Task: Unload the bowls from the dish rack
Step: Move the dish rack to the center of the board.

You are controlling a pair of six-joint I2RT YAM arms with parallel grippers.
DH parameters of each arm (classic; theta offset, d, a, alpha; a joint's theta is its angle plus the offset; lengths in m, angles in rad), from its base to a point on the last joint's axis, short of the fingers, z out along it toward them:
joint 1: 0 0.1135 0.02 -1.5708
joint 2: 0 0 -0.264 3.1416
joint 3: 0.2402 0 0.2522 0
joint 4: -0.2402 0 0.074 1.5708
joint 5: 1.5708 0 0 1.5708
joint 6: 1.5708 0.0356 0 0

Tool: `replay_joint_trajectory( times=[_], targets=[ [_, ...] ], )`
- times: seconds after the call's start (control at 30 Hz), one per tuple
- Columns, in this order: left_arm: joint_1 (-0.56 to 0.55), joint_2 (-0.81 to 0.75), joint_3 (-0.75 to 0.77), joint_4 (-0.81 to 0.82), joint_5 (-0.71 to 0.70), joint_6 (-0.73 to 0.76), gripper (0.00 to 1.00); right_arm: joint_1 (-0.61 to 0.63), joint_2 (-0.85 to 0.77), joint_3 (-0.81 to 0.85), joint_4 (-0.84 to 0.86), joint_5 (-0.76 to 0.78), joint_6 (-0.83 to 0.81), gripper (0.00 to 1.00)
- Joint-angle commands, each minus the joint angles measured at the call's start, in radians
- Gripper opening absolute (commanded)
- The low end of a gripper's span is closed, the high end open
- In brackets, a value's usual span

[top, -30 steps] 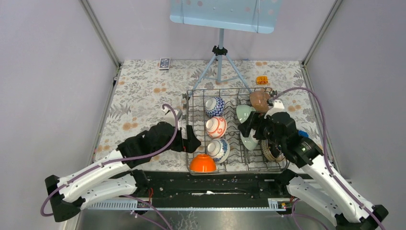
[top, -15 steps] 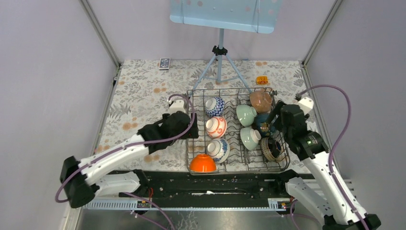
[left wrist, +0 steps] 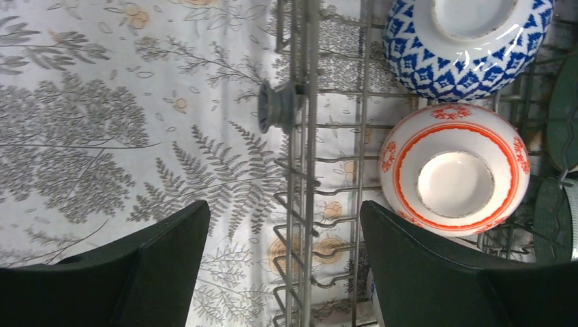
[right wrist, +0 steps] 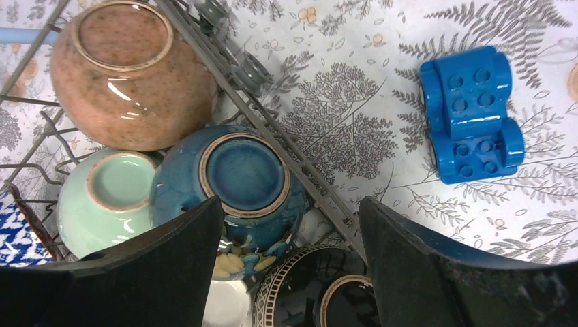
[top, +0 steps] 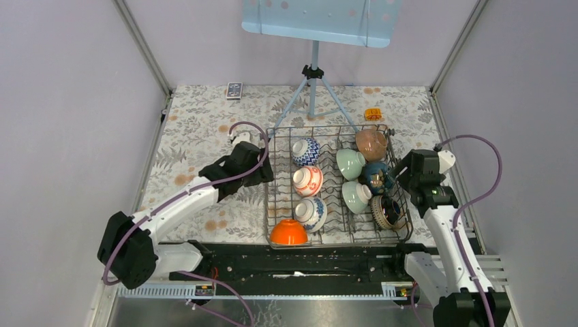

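Dish rack (top: 327,127) sits mid surface (top: 204,129), bowls (top: 350,163) all inside. Left end effector (left wrist: 283,208) is spread over the rack's left wall, beside the red-and-white bowl (left wrist: 455,178); right end effector (right wrist: 290,204) is spread above the dark blue bowl (right wrist: 245,177). Tip: centre each on one bowl's rim & clear the wires before pinching.

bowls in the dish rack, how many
9. Left column, far to near: blue-white, red-white, second blue-white, orange. Right side: pinkish-brown, far pale green, near pale green, dark blue, black patterned. Others may hide underneath.

The dish rack wall (left wrist: 300,170) bars the left gripper (left wrist: 283,231); right-side bowls (right wrist: 245,180) apparently touch
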Motion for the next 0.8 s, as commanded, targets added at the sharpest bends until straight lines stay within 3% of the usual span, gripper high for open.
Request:
replay_joint_trajectory(
  times=[0.0, 0.17, 0.3, 0.63, 0.77],
  targets=[
    [-0.002, 0.042, -0.005, 0.104, 0.072, 0.011, 0.85, -0.054, 0.026, -0.036, 0.090, -0.084, 0.067, 0.79],
    [-0.001, 0.070, -0.027, 0.141, 0.089, 0.000, 0.90, -0.091, 0.050, -0.064, 0.125, -0.141, 0.090, 0.78],
    [-0.001, 0.106, -0.039, 0.161, 0.087, -0.003, 0.89, -0.098, 0.046, -0.085, 0.147, -0.175, 0.103, 0.77],
    [0.009, 0.144, -0.043, 0.139, -0.024, -0.037, 0.62, -0.100, 0.041, -0.110, 0.173, -0.241, 0.116, 0.77],
    [0.046, 0.144, -0.053, 0.127, -0.032, -0.046, 0.47, -0.098, 0.047, -0.091, 0.174, -0.275, 0.097, 0.78]
  ],
)
